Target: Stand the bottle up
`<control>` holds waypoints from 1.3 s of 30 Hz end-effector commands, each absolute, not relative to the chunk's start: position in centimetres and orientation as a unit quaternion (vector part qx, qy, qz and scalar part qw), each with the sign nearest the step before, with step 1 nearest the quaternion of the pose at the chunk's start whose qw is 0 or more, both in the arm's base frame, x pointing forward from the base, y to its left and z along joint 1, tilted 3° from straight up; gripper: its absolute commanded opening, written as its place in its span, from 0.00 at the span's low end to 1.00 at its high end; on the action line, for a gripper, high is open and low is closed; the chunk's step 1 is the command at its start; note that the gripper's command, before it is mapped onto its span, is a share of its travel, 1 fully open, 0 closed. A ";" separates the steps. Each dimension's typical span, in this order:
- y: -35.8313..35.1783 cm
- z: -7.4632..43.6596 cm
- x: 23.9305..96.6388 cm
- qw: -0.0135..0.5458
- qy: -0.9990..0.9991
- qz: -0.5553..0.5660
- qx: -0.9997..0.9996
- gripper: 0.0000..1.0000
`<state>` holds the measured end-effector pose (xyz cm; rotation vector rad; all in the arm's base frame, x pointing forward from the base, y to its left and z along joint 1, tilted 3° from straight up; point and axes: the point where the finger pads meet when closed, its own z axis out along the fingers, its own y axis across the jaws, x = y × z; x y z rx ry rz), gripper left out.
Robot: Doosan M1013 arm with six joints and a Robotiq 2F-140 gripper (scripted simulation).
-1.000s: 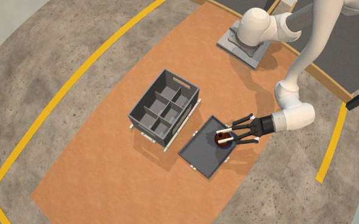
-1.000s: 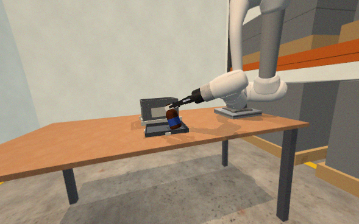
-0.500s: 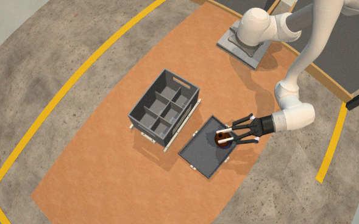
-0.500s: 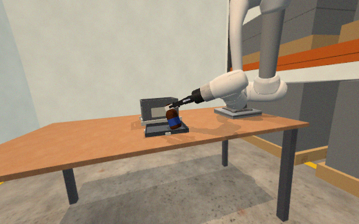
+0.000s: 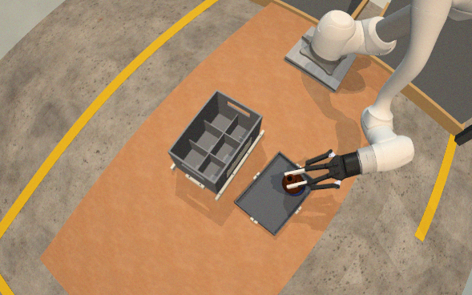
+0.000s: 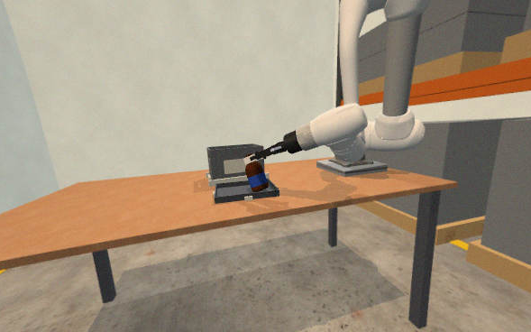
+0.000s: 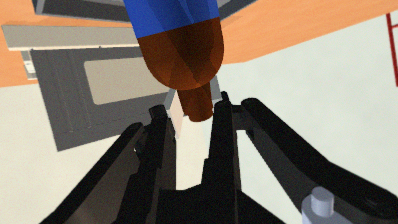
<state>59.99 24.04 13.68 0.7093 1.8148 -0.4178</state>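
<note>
Orange-brown wooden table (image 5: 142, 224) on dark legs, filling the middle of the top view. Dark grey plastic crate (image 5: 191, 134) with six open compartments and a slotted handle, at the centre of that view, standing on pale runners. Shallow dark grey rectangular tray (image 5: 262, 200), just beside the crate toward the lower right, apart from it by a narrow strip of table. Brown glass bottle with a blue label band (image 6: 256, 176), at the upper right end of the tray; in the exterior view it stood nearly upright, leaning slightly, base down at the tray, neck uppermost. White six-joint arm on a grey square base plate (image 5: 294, 63) at the upper right of the top view, reaching down and leftward toward the tray. Black two-finger gripper with pale pads (image 5: 296, 179), approaching nearly level from the right; its fingers pinched the narrow brown neck of the bottle, one pale pad (image 7: 177, 117) on either side, as seen centre frame in the wrist view, where the bottle's shoulder and blue band filled the upper middle. Crate side with a light grey panel at left behind the bottle in the wrist view. Yellow floor line (image 5: 94, 104) curving across the speckled concrete floor at left in the top view.
</note>
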 end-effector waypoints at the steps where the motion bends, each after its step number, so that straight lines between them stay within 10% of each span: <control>1: 24.0 13.7 60.0 0.543 0.765 -0.176 0.299 0.10; 5: 24.0 13.7 60.0 0.543 0.765 -0.176 0.299 0.10; 6: 24.0 13.7 60.0 0.543 0.765 -0.176 0.299 1.00; 39: 24.0 13.7 60.0 0.543 0.765 -0.176 0.299 1.00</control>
